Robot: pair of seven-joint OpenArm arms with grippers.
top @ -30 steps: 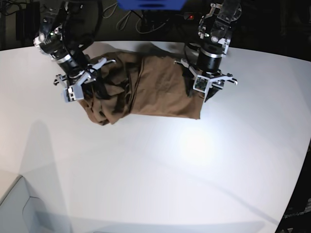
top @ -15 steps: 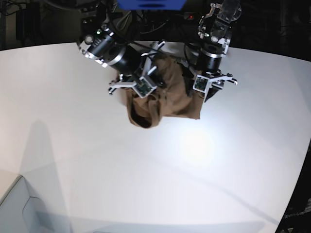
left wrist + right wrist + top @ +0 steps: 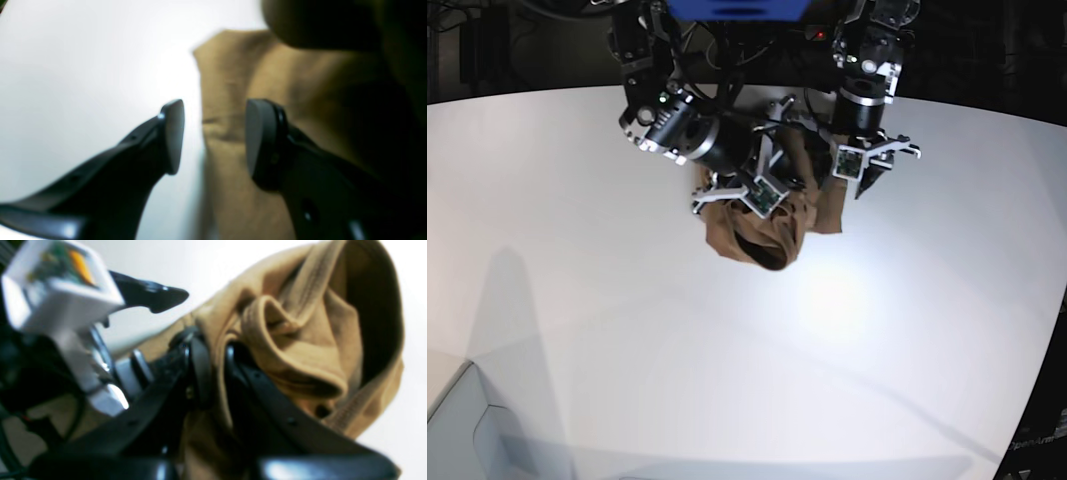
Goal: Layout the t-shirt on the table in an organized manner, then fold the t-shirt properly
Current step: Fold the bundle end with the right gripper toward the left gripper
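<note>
The brown t-shirt (image 3: pixel 762 235) is bunched in a heap near the far middle of the white table (image 3: pixel 627 330). My right gripper (image 3: pixel 772 205) is shut on a fold of the shirt; in the right wrist view the jaws (image 3: pixel 217 366) pinch the cloth (image 3: pixel 300 350), which hangs in loose folds. My left gripper (image 3: pixel 879 165) is open just right of the heap. In the left wrist view its fingers (image 3: pixel 213 136) straddle the shirt's edge (image 3: pixel 227 100) without holding it. The neck tag is hidden.
The left arm's white wrist camera block (image 3: pixel 56 283) sits close beside my right gripper. A blue object (image 3: pixel 737 8) and dark cables lie beyond the table's curved far edge. A grey box corner (image 3: pixel 467 430) is at the bottom left.
My right gripper has carried the shirt's left part rightward across the rest, bunching it into a smaller heap next to the left gripper. The left gripper has shifted slightly towards the far edge.
</note>
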